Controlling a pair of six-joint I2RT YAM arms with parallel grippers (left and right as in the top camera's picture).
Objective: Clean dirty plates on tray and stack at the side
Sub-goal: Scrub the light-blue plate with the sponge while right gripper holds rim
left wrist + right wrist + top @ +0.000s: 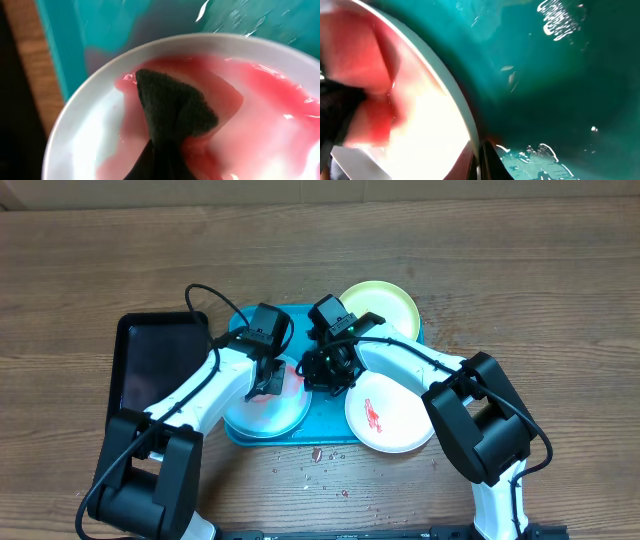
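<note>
The light-blue-rimmed plate (255,420) lies at the left of the turquoise tray (327,418) and is smeared pink-red. My left gripper (272,385) is shut on a red sponge with a dark scouring side that it presses onto the plate (90,135). My right gripper (318,375) is shut on the rim of this plate (430,130), with one finger on each side (479,162). The yellow-green plate (380,305) lies at the tray's far right corner. The pinkish-white plate (392,412), with a red smear, lies at the tray's near right corner.
A black tray (160,365) lies left of the turquoise tray. Red specks and crumbs (315,454) lie on the wooden table in front of the tray. Wet turquoise tray floor shows in both wrist views (85,30) (555,75).
</note>
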